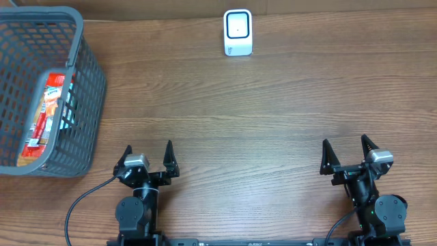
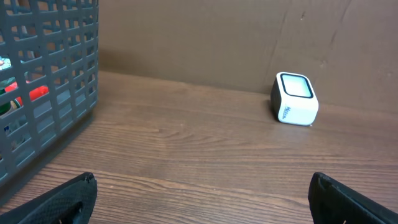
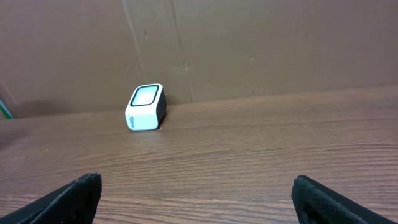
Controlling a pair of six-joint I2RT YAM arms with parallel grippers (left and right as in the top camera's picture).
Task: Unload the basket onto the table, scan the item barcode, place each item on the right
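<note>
We see the red-orange snack packet (image 1: pixel 44 116) lying inside the grey plastic basket (image 1: pixel 92 89) at the left of the wooden counter (image 1: pixel 239 123); white barcode scanner (image 1: pixel 237 32) stands at the far edge, well apart from the basket; left jaws and right jaws both wide open, empty, near the front edge.

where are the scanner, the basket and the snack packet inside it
scanner (image 1: pixel 237 31) overhead view, on its top window
basket (image 1: pixel 92 96) overhead view, on its outer mesh wall
snack packet (image 1: pixel 42 116) overhead view, middle of the wrapper
</note>
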